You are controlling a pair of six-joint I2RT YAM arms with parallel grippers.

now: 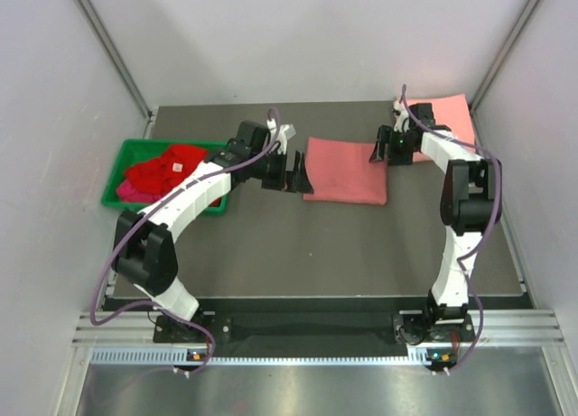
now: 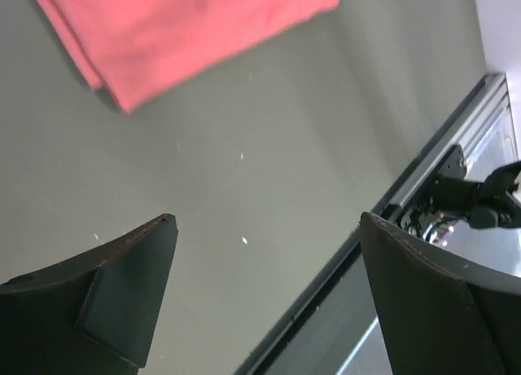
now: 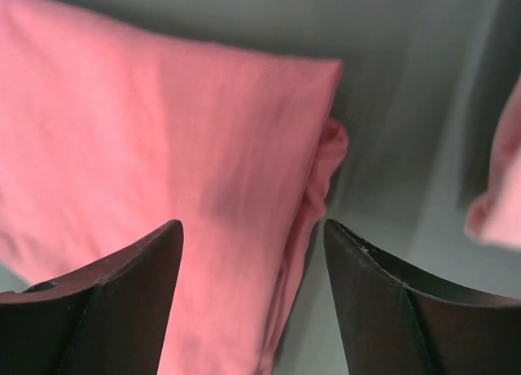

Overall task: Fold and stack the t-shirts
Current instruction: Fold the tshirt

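The left hand [image 2: 267,219] is open wide and grasps nothing. Bare dark grey counter [image 2: 244,147] lies between its fingers, and it sits just off the left edge of the folded salmon-pink cotton t-shirt [image 1: 348,171]. The right hand [image 3: 252,224] is open too, its fingers spread above that shirt's right-hand folded edge with no cloth pinched between them. The shirt lies flat as a neat rectangle in the middle of the counter.

A second folded pink t-shirt [image 1: 447,118] rests in the back right corner, close to the first. Crumpled bright red t-shirts [image 1: 167,168] fill the green plastic bin [image 1: 172,143] at the left.

The fold looks finished, so stacking is probably next. To do it well, both hands should rise straight up so no finger drags a layer open. They should then pinch opposite edges through every layer, carry the shirt level, and set it square on the corner shirt.
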